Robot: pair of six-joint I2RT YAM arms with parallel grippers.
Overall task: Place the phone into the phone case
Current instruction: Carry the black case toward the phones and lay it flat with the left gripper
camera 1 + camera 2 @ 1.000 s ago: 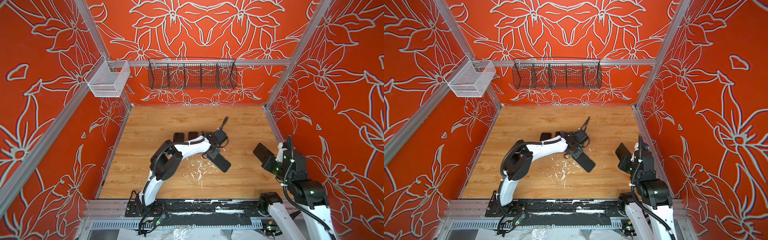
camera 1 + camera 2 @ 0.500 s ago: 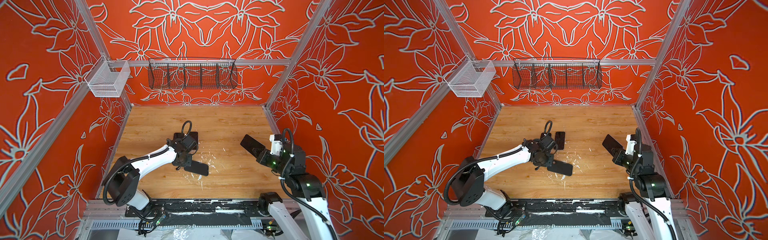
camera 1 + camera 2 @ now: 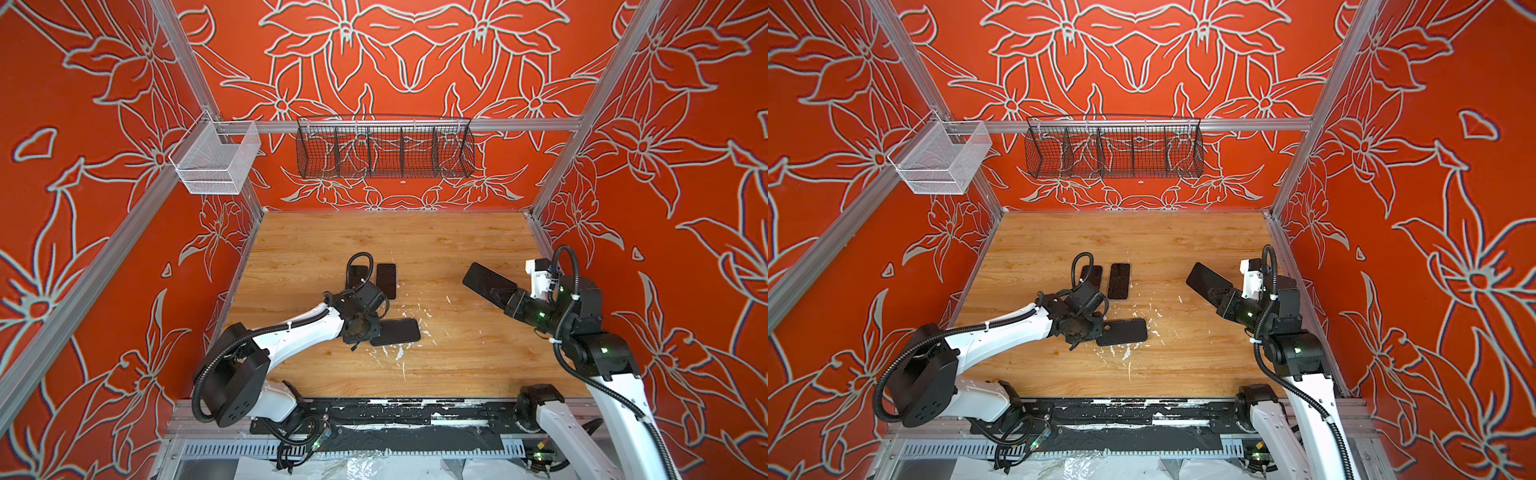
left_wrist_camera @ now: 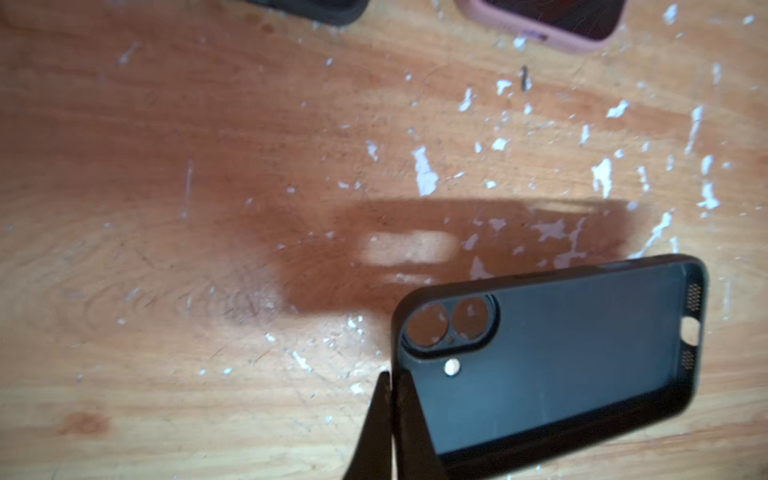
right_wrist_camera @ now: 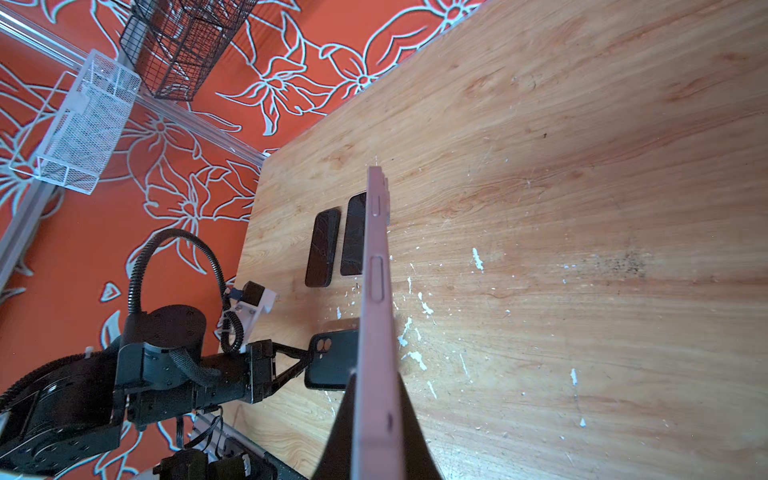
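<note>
— Starting at the left wall, which containers hang there?

— A white basket [image 3: 216, 160] of fine mesh sits on the rail at the left corner. Through its mesh I see only the wall. Further right, on the back wall, hangs a wire basket [image 3: 384, 149], black, split by dividers into several compartments. Only the flower pattern shows through those.

— And down on the table [image 3: 415, 237]?

— The left gripper [image 3: 368, 332] is clamped tight on the case [image 3: 397, 331], pinching its rim beside the camera cut-outs. In the left wrist view the case [image 4: 552, 361] hangs just above the wood and casts a shadow. Its hollow side faces the camera, showing its own dark lining.

— Anything behind it?

— Two more lie flat side by side near the middle. A dark phone [image 3: 358, 276] is partly behind the arm's cable [image 3: 353, 262], and a second phone [image 3: 386, 280] is just right of it. In the left wrist view one of them sits in a pink case [image 4: 540, 25], its dark screen filling it.

— Where is the phone itself?

— At the right, lifted off the table. The right gripper [image 3: 505, 296] has its jaws closed on the lower end. The phone [image 3: 484, 279] tilts up toward the middle, dark face showing in both top views. The right wrist view shows its pink edge with buttons. It is well apart from the case, not in it.
</note>
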